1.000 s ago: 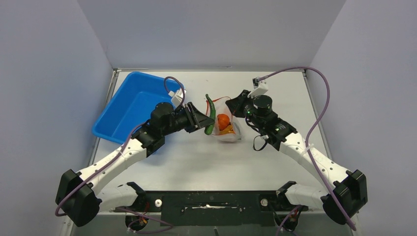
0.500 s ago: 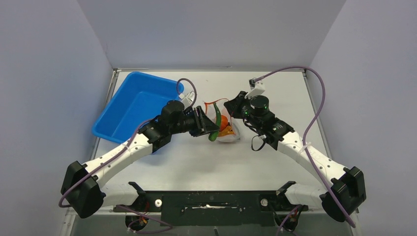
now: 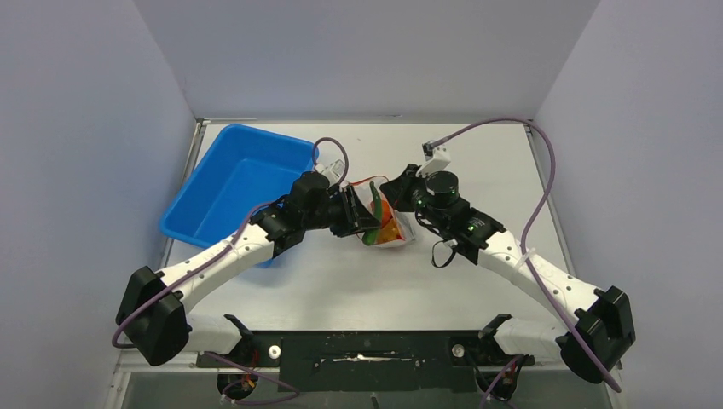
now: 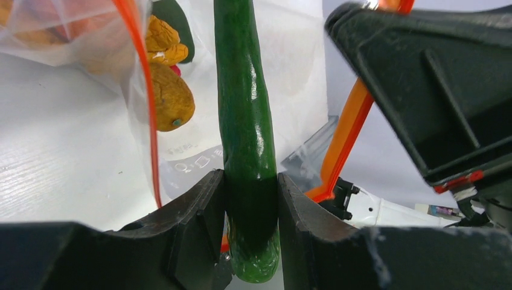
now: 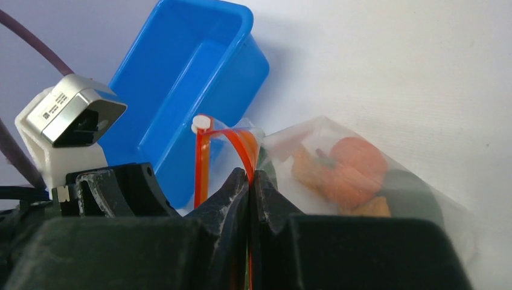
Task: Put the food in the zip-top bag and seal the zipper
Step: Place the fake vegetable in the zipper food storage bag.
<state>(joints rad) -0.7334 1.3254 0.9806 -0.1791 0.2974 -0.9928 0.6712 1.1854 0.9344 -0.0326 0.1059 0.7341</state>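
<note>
My left gripper (image 3: 367, 223) is shut on a long dark green piece (image 3: 374, 203), seen close up in the left wrist view (image 4: 244, 109) between the jaws (image 4: 250, 181). Its tip reaches into the open mouth of the clear zip-top bag (image 3: 396, 233). My right gripper (image 3: 395, 191) is shut on the bag's red-orange zipper strip (image 5: 243, 147) and holds the mouth up (image 5: 250, 178). Inside the bag lie the orange round fruit (image 5: 357, 160), yellow-brown lumps (image 4: 170, 99) and a dark green oval piece (image 5: 413, 194). The red chili is mostly hidden.
The blue tray (image 3: 228, 183) stands at the back left, close behind my left arm, and shows in the right wrist view (image 5: 187, 78). Purple cables loop over both arms. Grey walls close in the table on three sides.
My left gripper has moved down a little with the green piece, at the bag's mouth. My right gripper has shifted slightly left, holding the zipper edge.
</note>
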